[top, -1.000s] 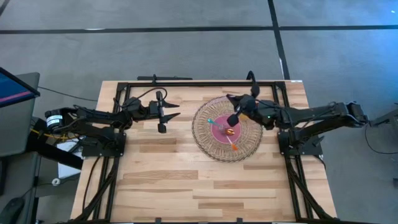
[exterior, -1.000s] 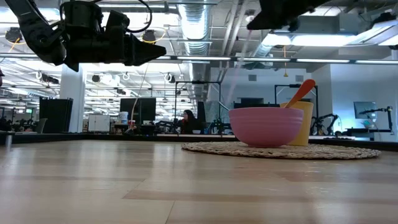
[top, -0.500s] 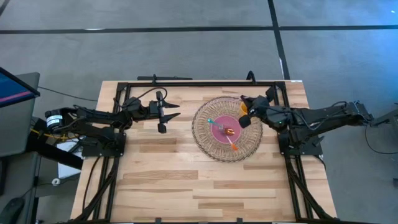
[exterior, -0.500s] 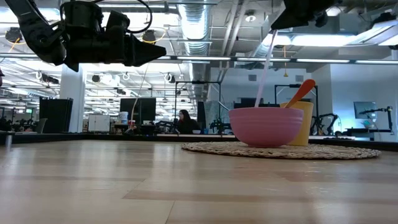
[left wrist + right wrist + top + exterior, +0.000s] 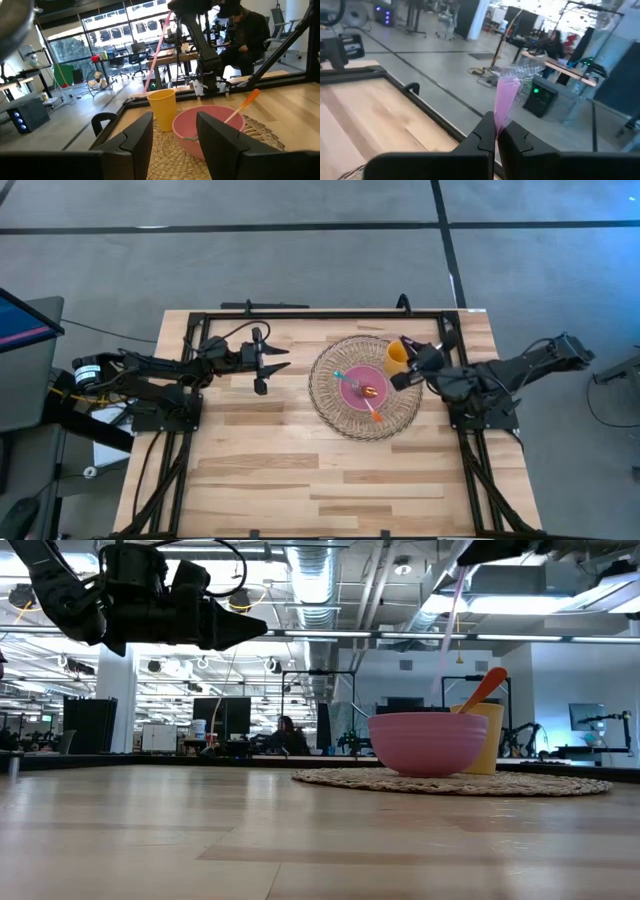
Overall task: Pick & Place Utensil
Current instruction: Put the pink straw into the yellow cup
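1. The worktop [image 5: 300,470] is pale wood, with both arms reaching in from its sides. The round woven mat [image 5: 330,405] lies toward the right arm's side, so everything on it sits within that arm's reach.
2. The left gripper [image 5: 262,363] waits off the mat, raised above the worktop. Its fingers [image 5: 140,135] are spread with nothing between them, and it keeps clear of the working arm.
3. The pink bowl [image 5: 428,743] sits mid-mat and holds an orange-handled utensil [image 5: 484,688] leaning on its rim, with another, teal-tipped one lying across it in the high view.
4. The yellow cup [image 5: 397,357] stands just beside the bowl, likely the drop-off point.
5. The right gripper [image 5: 496,134] hangs over the cup, fingers pinching a pink utensil [image 5: 506,102]. The utensil hangs steeply, handle downward in the left wrist view, probably to slide into the cup.
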